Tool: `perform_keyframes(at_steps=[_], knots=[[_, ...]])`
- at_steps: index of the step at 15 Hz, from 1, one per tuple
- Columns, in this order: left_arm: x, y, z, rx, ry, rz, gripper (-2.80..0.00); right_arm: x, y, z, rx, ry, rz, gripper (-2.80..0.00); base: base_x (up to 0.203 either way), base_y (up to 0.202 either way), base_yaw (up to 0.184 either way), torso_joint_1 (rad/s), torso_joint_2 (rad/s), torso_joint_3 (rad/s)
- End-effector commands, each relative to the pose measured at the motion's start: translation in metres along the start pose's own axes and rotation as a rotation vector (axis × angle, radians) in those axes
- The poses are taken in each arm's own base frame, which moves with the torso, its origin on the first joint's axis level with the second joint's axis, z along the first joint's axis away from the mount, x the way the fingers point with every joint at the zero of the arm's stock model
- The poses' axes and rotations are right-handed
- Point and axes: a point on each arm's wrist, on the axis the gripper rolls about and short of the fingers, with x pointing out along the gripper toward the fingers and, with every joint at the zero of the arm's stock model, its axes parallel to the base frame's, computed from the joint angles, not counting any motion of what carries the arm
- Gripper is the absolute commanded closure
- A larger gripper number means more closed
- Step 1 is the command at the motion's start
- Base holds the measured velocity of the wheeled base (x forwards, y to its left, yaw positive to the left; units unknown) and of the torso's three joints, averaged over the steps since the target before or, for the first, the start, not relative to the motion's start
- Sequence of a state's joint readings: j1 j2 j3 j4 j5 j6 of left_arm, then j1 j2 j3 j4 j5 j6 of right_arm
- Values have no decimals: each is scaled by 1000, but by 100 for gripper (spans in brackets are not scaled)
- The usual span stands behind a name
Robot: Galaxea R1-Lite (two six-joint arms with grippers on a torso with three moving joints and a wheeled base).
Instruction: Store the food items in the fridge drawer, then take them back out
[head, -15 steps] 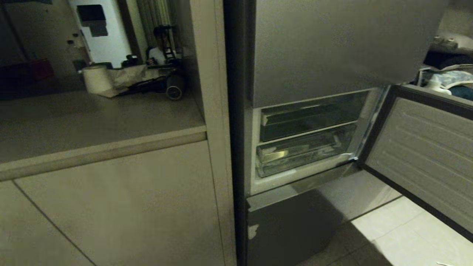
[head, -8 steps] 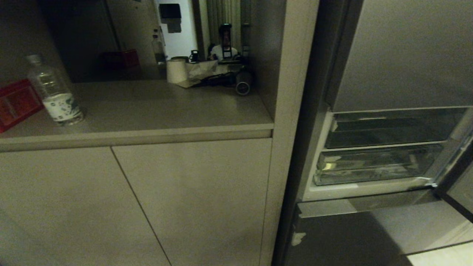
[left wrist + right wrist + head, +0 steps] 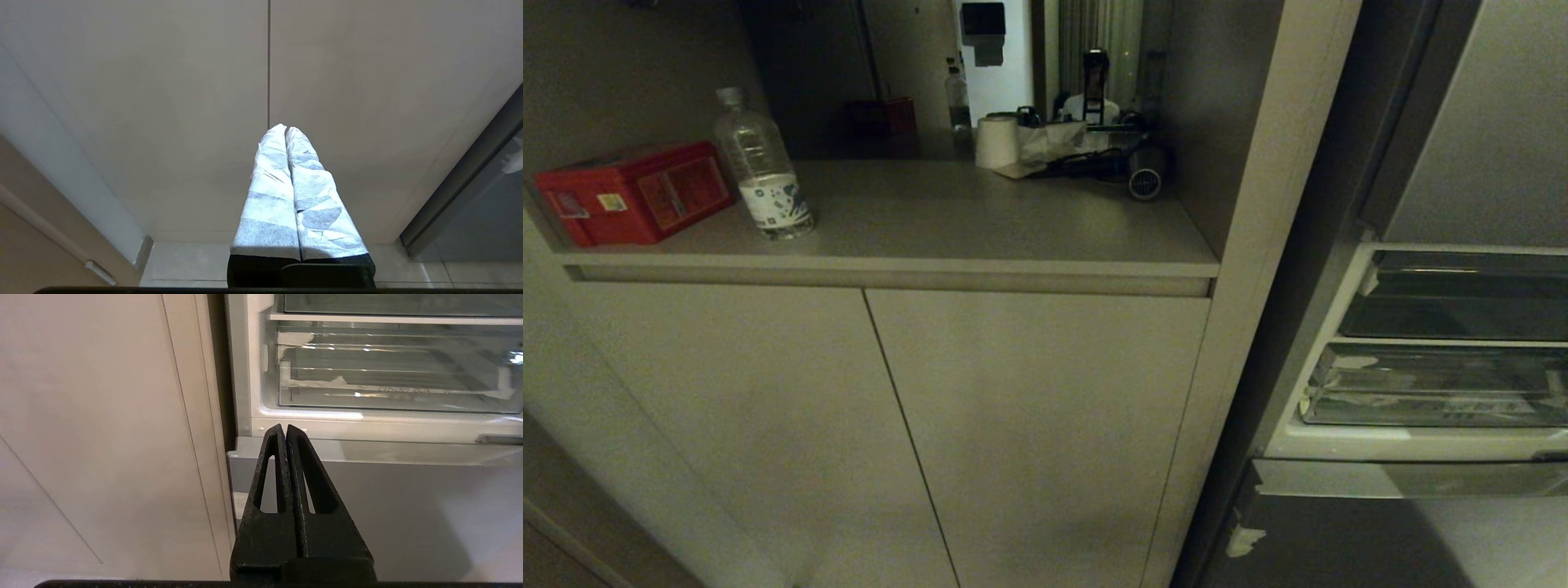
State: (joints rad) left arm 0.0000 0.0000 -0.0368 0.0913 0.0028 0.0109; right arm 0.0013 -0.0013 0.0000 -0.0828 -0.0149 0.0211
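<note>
On the surface [image 3: 980,220] left of the fridge, a red box [image 3: 633,192] with unreadable labels stands just left of a labelled bottle [image 3: 762,167]; the fridge drawer [image 3: 1437,396] stands closed; left gripper [image 3: 286,130] and right gripper [image 3: 284,426] jaws pressed together, empty.

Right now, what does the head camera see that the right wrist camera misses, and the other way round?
Only the head view shows the counter with a red box, a water bottle and a paper roll. Only the right wrist view shows the right tool, shut and empty, pointing at the fridge's lower edge. Both show the beige cabinet doors and the open fridge with its clear fridge drawer. No food is visible in either.
</note>
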Motion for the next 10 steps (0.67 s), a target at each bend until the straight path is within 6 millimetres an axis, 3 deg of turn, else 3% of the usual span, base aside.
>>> perform_keyframes(at_steps=[1, 10], knots=[[0, 0, 0, 0, 1, 0, 0, 2, 0, -9, 0, 29, -1, 0, 0, 0, 0, -144, 324, 192], [0, 0, 0, 0, 1, 0, 0, 2, 0, -9, 0, 29, -1, 0, 0, 0, 0, -171, 405, 230]])
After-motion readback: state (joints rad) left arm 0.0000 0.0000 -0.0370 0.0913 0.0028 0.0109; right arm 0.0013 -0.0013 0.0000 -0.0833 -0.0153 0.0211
